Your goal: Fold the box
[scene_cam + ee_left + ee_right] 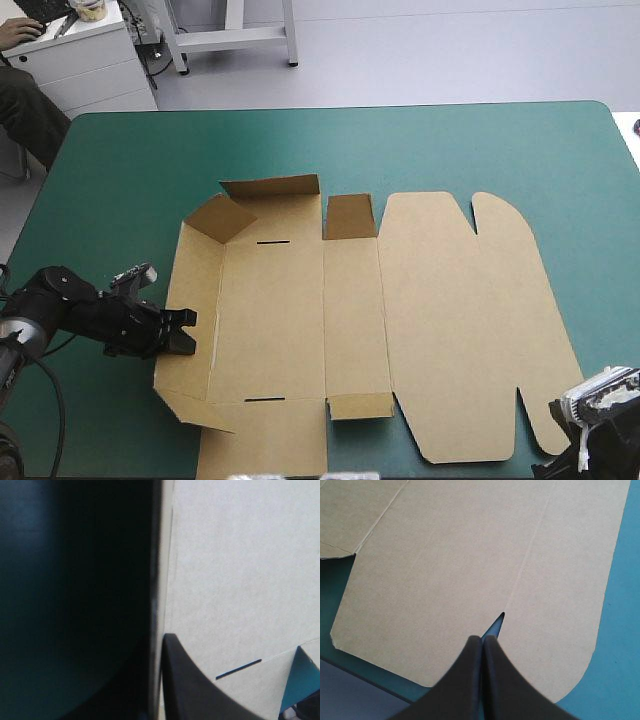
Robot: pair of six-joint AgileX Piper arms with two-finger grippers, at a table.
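Box (450, 320) left wall clamped between left fingers (200, 700).

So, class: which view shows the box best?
The high view: nearly all the brown box shows, its left wall raised. The left wrist view shows that wall edge-on and a slot; the right wrist view, only the lid's rounded flaps.

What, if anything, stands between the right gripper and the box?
Nothing visible does. The right gripper, shut, hangs right at the box, its tip by the notch in the board's edge. Beside that edge there is only bare teal-green cover.
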